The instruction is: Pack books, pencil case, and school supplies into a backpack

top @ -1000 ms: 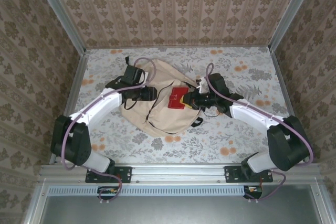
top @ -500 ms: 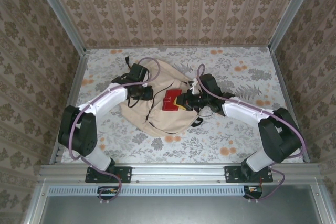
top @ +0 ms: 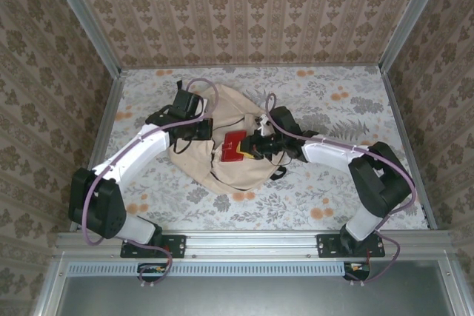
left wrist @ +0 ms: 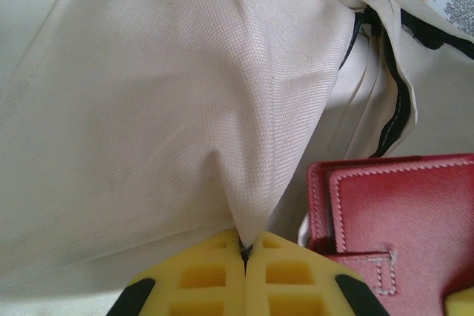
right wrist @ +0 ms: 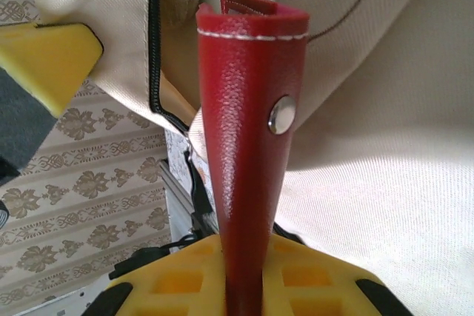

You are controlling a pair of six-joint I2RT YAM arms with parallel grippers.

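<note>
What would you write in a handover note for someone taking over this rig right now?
Left gripper: shut, pinching a fold of the backpack fabric beside its zipper opening, so the fabric is tented up.
Right gripper: shut on the red snap case, held edge-on with its far end at the opening.
Done: the bag lies mid-table, its mouth is held up, and the case is brought to it. What is already inside cannot be seen.
Left: probably push the case in and release it, then let go of the fabric and pack anything remaining.
</note>
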